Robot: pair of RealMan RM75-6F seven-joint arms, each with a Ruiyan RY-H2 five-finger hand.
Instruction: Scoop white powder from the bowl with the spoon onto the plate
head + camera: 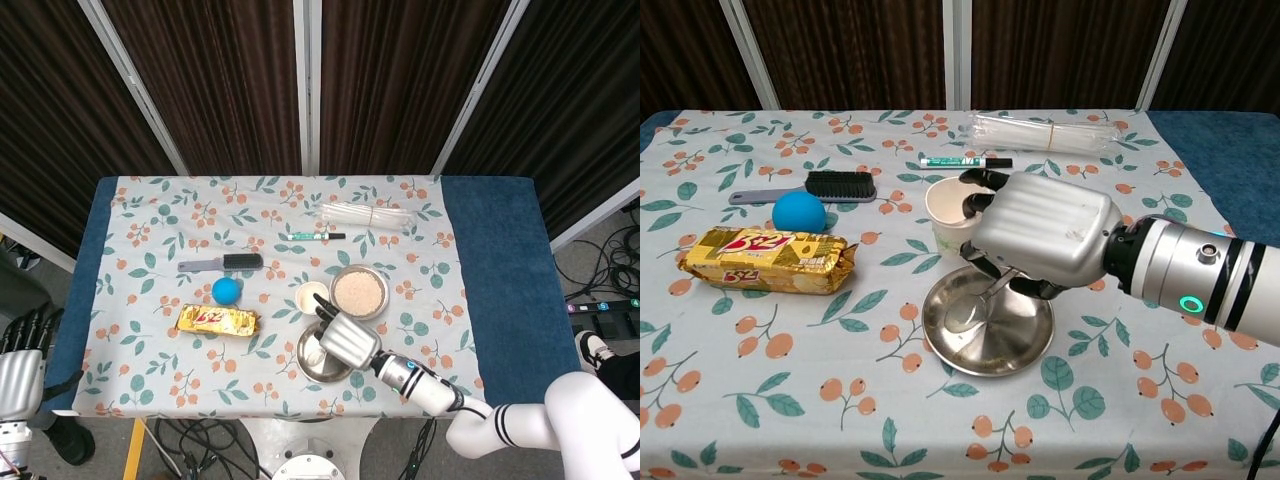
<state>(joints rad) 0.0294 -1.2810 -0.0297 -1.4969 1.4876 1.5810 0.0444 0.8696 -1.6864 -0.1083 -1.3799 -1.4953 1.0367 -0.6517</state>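
Note:
The steel bowl [359,292] of white powder stands behind the steel plate [1025,335]; in the chest view my right hand hides it. My right hand [1040,235] hangs low over the plate [312,367] and grips the metal spoon [975,300]. The spoon slants down to the left and its scoop end rests on the plate's floor. Whether powder lies in the spoon I cannot tell. In the head view the right hand [345,340] covers only the upper right part of the plate. My left hand [20,365] hangs off the table's left edge, fingers extended and holding nothing.
A white paper cup [950,215] stands just behind the plate, touching distance from the right hand. A blue ball [799,212], a yellow snack packet [765,260] and a brush [845,186] lie to the left. A marker [965,161] and a clear packet of sticks [1050,130] lie at the back.

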